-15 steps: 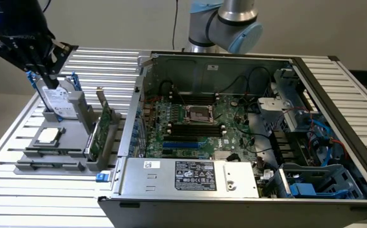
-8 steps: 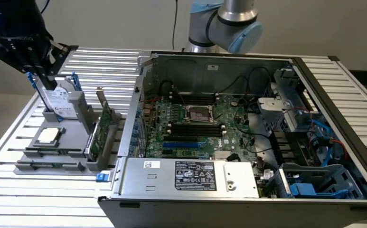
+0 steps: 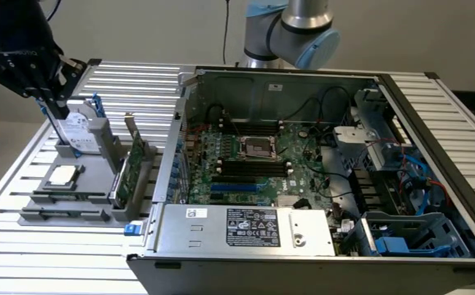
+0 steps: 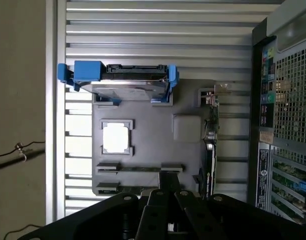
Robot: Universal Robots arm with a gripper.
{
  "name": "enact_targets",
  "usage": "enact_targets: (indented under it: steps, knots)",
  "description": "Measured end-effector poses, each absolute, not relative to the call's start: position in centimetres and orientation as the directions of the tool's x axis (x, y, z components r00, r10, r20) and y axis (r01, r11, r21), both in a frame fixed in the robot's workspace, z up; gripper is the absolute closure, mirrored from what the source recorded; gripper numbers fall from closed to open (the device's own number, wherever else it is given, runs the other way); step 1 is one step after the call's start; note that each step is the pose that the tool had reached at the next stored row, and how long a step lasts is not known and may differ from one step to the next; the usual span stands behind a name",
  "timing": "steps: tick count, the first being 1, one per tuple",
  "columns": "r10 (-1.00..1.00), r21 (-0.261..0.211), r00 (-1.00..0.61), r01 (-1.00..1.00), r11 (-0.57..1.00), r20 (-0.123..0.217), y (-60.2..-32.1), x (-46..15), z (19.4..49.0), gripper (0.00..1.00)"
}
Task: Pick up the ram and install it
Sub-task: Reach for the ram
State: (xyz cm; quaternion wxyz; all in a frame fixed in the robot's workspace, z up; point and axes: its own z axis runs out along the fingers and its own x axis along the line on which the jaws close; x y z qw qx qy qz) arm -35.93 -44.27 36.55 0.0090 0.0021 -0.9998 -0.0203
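Gripper (image 3: 57,114) upper left of ext. view, above hard drive (image 3: 80,132). Fingers shut tight, nothing held. Ram (image 4: 138,169) not picked. It sits on edge in a slot of grey holder (image 3: 57,216), lower left of ext. view, at end opp. the drive, w/ CPU (image 3: 63,175) between. Long axis level, parallel to drive, running approx. left-right across ext. view. PC case (image 3: 319,246) centre-right, side open.

In the wrist view the gripper (image 4: 169,176) is cut off by the picture's edge, and one end of the ram (image 4: 138,169) in the grey holder (image 4: 148,145) is partly hidden behind its closed jaws. In the exterior view the hard drive (image 3: 80,132) is partly covered by the gripper. There the computer case (image 3: 286,86) is cut off at the lower right, and the print on its label (image 3: 254,226) is too small to be read.
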Motion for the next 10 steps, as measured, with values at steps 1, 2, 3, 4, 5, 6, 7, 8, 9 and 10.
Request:
enact_targets:
  steps: [1,2,3,4,5,6,7,8,9,10]
  knots:
    - [-0.006,0.041,-1.0,-0.005,0.999,0.018,-44.4,-36.0,36.5,0.89]
    - [-0.007,0.041,-1.0,-0.006,0.999,0.018,-44.5,-36.1,36.5,0.89]
    - [-0.008,0.041,-1.0,-0.007,0.999,0.018,-44.6,-36.2,36.4,0.89]
    - [-0.008,0.041,-1.0,-0.008,0.999,0.018,-44.7,-36.4,36.4,0.89]
    - [-0.009,0.041,-1.0,-0.008,0.999,0.018,-44.9,-36.5,36.4,0.89]
    - [-0.01,0.041,-1.0,-0.009,0.999,0.018,-45.0,-36.7,36.3,0.89]
    - [-0.011,0.041,-1.0,-0.01,0.999,0.018,-45.2,-36.8,36.3,0.89]
    - [-0.011,0.041,-1.0,-0.011,0.999,0.018,-45.3,-37.0,36.3,0.89]
    - [-0.012,0.041,-1.0,-0.012,0.999,0.018,-45.5,-37.1,36.2,0.89]
    - [-0.013,0.041,-1.0,-0.012,0.999,0.018,-45.6,-37.3,36.2,0.89]
